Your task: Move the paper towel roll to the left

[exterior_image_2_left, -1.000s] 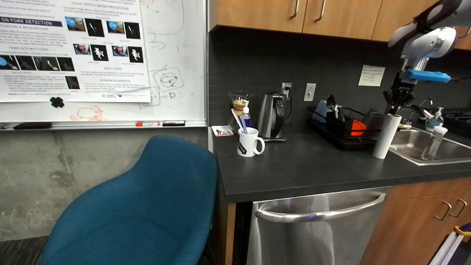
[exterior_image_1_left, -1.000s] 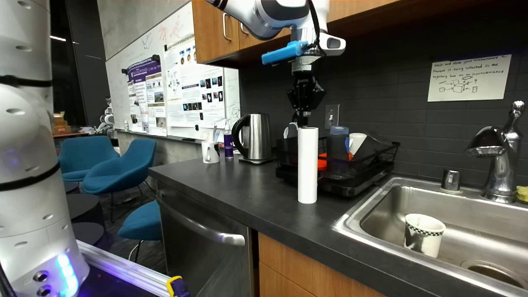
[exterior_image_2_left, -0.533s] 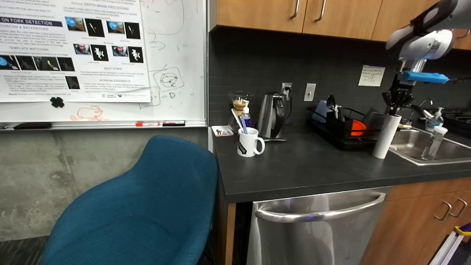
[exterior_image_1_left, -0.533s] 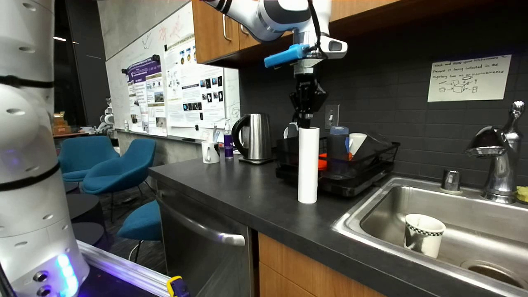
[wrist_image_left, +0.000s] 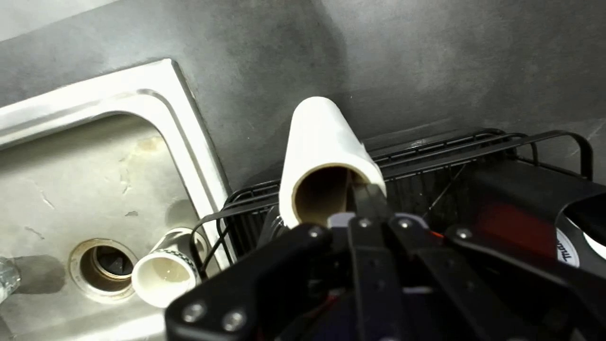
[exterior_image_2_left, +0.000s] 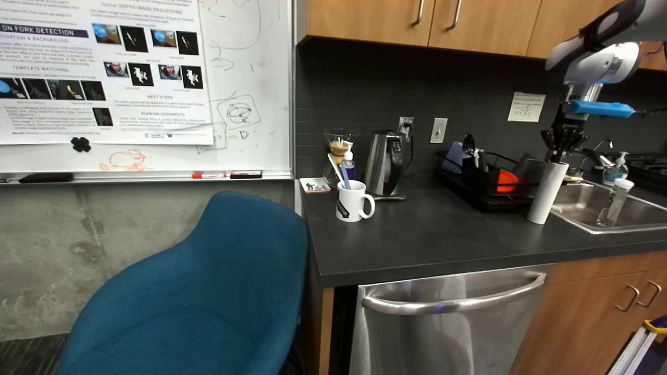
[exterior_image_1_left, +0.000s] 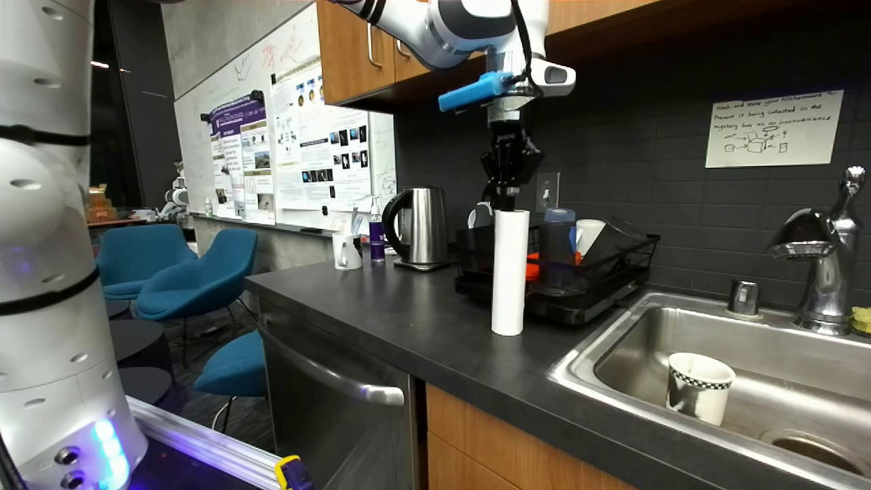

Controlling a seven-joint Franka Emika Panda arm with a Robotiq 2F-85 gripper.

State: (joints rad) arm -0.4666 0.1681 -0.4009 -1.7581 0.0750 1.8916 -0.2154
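Above the counter (exterior_image_1_left: 408, 303), the arm (exterior_image_1_left: 469, 37) points down, pincer (exterior_image_1_left: 503, 203) clamped on the paper towel roll (exterior_image_1_left: 510, 273).

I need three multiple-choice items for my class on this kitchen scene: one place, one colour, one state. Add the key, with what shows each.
1. Where is the white cup with a black-checked band?
A. beside the steel kettle
B. in the black wire rack
C. in the steel sink

2. What colour is the rounded, fabric-covered chair?
A. blue
B. red
C. white

3. How is the tall, slim, white paper towel roll placed?
A. lying flat
B. standing on end
C. hanging from a hook

Key
1 C: the wrist view shows it within the sink's walls.
2 A: its covering is blue in an exterior view.
3 B: its lower end meets the dark, matte counter.
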